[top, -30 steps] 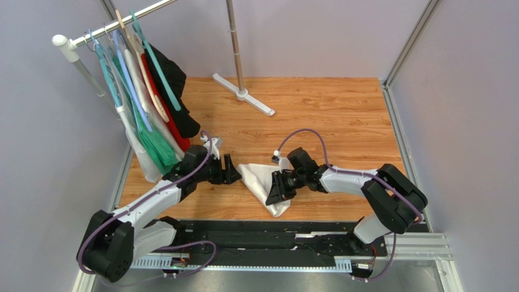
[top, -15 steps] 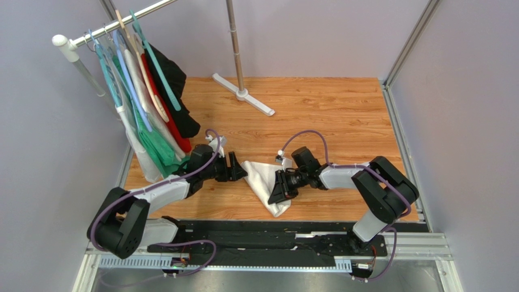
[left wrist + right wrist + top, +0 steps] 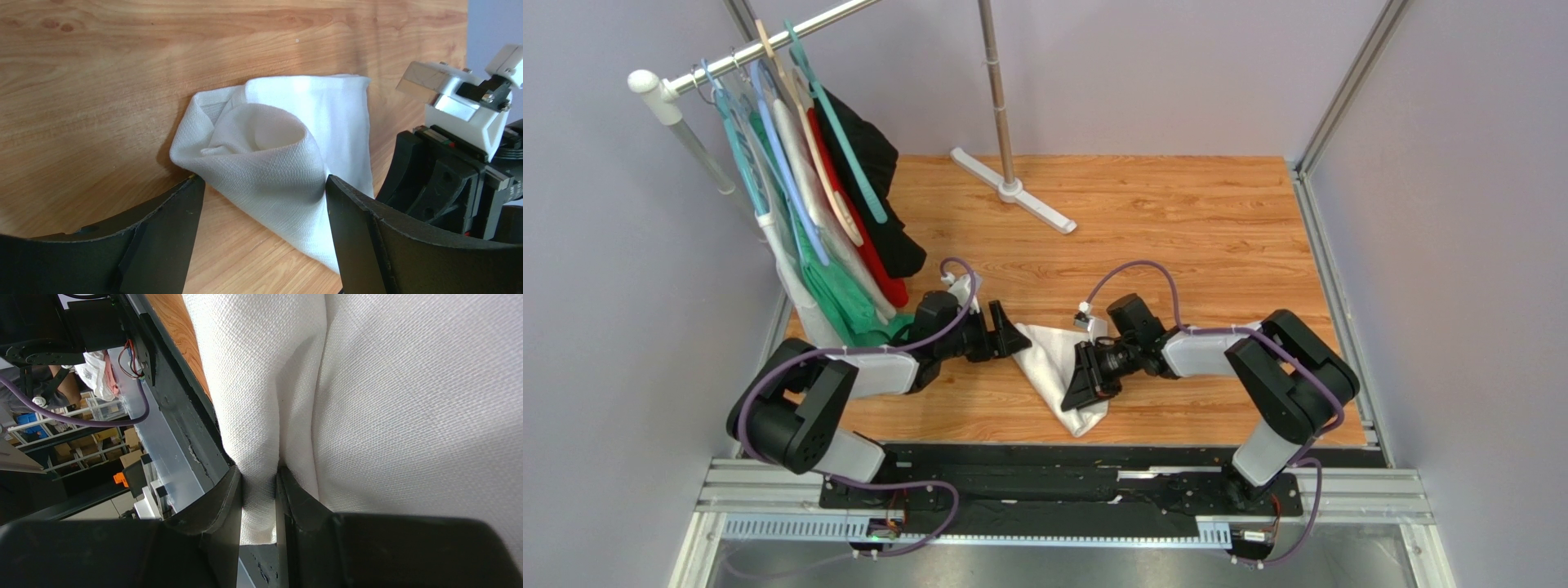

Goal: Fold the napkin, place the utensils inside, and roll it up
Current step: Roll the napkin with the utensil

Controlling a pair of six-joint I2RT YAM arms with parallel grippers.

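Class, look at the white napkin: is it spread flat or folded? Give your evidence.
Folded, not flat. The napkin lies doubled into a rough triangle, one layer curled up; the right gripper pinches a fold.

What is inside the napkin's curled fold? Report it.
Inside the napkin, the left wrist view shows only a hollow of white cloth. Nothing else shows there. The deeper layers are covered, as is the part where the right gripper pinches it.
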